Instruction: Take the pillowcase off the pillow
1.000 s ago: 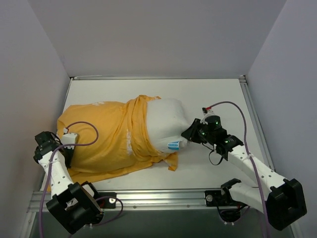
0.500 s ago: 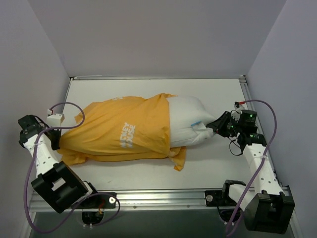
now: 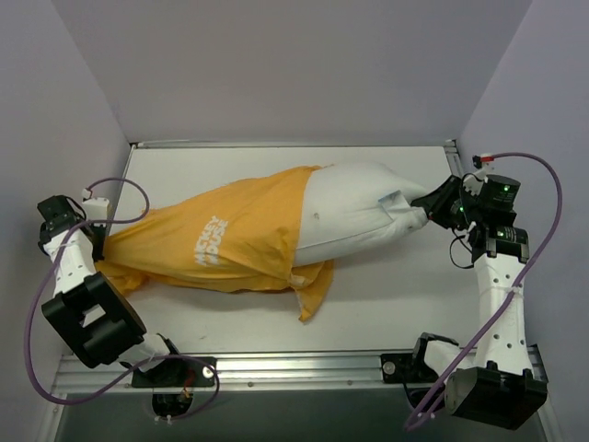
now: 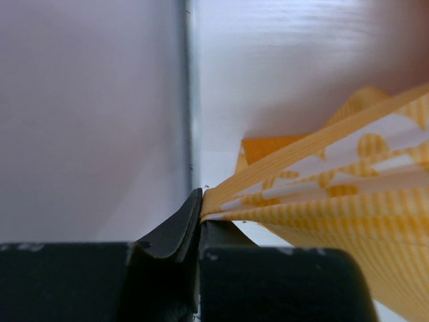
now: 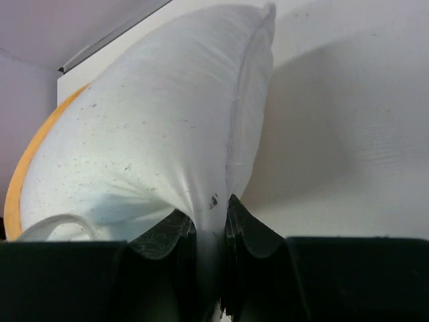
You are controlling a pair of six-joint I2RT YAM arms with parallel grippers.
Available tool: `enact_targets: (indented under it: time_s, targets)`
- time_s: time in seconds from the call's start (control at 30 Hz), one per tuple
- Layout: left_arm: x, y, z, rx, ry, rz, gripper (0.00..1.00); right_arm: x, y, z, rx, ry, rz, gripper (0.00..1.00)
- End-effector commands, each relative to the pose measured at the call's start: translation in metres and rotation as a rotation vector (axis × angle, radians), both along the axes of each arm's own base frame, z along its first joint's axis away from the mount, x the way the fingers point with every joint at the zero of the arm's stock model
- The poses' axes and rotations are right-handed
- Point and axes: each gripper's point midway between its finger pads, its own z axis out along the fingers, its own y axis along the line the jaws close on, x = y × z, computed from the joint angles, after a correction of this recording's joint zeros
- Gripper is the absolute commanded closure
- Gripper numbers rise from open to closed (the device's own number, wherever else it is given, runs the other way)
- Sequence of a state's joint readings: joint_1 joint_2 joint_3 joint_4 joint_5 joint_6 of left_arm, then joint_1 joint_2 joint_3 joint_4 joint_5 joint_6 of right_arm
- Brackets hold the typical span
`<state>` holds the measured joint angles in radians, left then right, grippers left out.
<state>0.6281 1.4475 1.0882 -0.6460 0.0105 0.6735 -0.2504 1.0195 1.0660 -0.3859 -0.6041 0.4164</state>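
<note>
Your left gripper sits at the far left of the table, close to the side wall. Its jaws are pressed tight on a bunched edge of the pillowcase. From the left wrist camera you can see the fabric fanning out from between the fingertips in taut folds of yellow and white stripes.

Your right gripper is at the far right of the table, pinching the right-hand corner of the pillow. The right wrist view shows the white cloth drawn into a narrow neck between the two fingers, with small dark specks near the seam.

The pillow lies across the middle of the table, stretched long between your two arms. The orange-yellow pillowcase covers its left part, and the right part is bare white. One loose flap of the cover trails toward the near edge, flat on the table.

White lettering on the upper side of the pillowcase runs diagonally and looks like "MICKEY MOUSE". It is small, so treat that reading with care. A pale blue tag sits on the pillow just short of your right gripper, and whatever is printed on it is too small to read. A purple cable loops above your right arm.
</note>
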Motion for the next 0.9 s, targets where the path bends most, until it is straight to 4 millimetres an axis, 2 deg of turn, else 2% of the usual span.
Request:
enact_targets:
  time_s: [0.0, 0.17, 0.3, 0.33, 0.37, 0.4, 0.43, 0.47, 0.5, 0.53, 0.57, 0.6, 0.63, 0.67, 0.7, 0.73, 0.77, 0.8, 0.87]
  targets:
    - [-0.008, 0.136, 0.117, 0.516, -0.205, 0.36, 0.98, 0.023, -0.105, 0.059, -0.292, -0.189, -0.402, 1.0]
    - [-0.006, 0.148, 0.115, 0.521, -0.203, 0.373, 0.98, 0.011, -0.111, 0.054, -0.329, -0.174, -0.439, 1.0]
    - [0.0, 0.155, 0.112, 0.507, -0.205, 0.395, 0.98, 0.012, -0.122, 0.08, -0.389, -0.196, -0.474, 1.0]
    - [0.001, 0.153, 0.111, 0.488, -0.206, 0.388, 0.98, 0.015, -0.117, 0.079, -0.376, -0.202, -0.451, 1.0]
    - [0.009, 0.137, 0.098, 0.393, -0.199, 0.313, 0.98, 0.019, -0.111, 0.077, -0.356, -0.21, -0.425, 1.0]
    - [0.015, 0.125, 0.104, 0.348, -0.226, 0.266, 0.93, 0.023, -0.097, 0.071, -0.319, -0.212, -0.362, 1.0]
    - [0.014, 0.103, 0.092, 0.255, -0.2, 0.222, 0.81, 0.026, -0.085, 0.048, -0.277, -0.179, -0.324, 1.0]
    - [0.017, 0.085, 0.091, 0.191, -0.206, 0.17, 0.68, 0.026, -0.077, 0.035, -0.25, -0.164, -0.3, 1.0]
    - [0.034, 0.049, 0.097, 0.097, -0.252, 0.045, 0.44, 0.025, -0.063, 0.023, -0.208, -0.152, -0.253, 1.0]
    - [0.029, 0.016, 0.096, 0.003, -0.203, -0.019, 0.35, 0.021, -0.044, 0.0, -0.159, -0.119, -0.214, 1.0]
    - [0.032, -0.01, 0.099, -0.05, -0.195, -0.084, 0.26, 0.018, -0.033, -0.01, -0.142, -0.106, -0.188, 1.0]
    - [0.046, -0.056, 0.11, -0.096, -0.207, -0.203, 0.05, 0.014, -0.024, -0.016, -0.138, -0.102, -0.173, 1.0]
    - [0.044, -0.085, 0.116, -0.131, -0.185, -0.256, 0.06, 0.009, -0.014, -0.033, -0.128, -0.067, -0.156, 1.0]
    - [0.046, -0.109, 0.124, -0.142, -0.188, -0.309, 0.06, 0.006, 0.003, -0.037, -0.102, -0.06, -0.119, 1.0]
    - [0.047, -0.134, 0.137, -0.158, -0.216, -0.346, 0.06, 0.002, 0.01, -0.039, -0.087, -0.065, -0.106, 1.0]
    - [0.052, -0.177, 0.149, -0.181, -0.23, -0.456, 0.06, -0.002, 0.023, -0.047, -0.062, -0.049, -0.078, 1.0]
    - [0.05, -0.201, 0.157, -0.209, -0.245, -0.496, 0.06, -0.004, 0.027, -0.05, -0.057, -0.041, -0.07, 1.0]
    - [0.047, -0.244, 0.162, -0.229, -0.231, -0.613, 0.06, -0.008, 0.028, -0.055, -0.056, -0.033, -0.067, 1.0]
    - [0.041, -0.283, 0.16, -0.226, -0.196, -0.701, 0.06, -0.01, 0.029, -0.056, -0.058, -0.032, -0.063, 1.0]
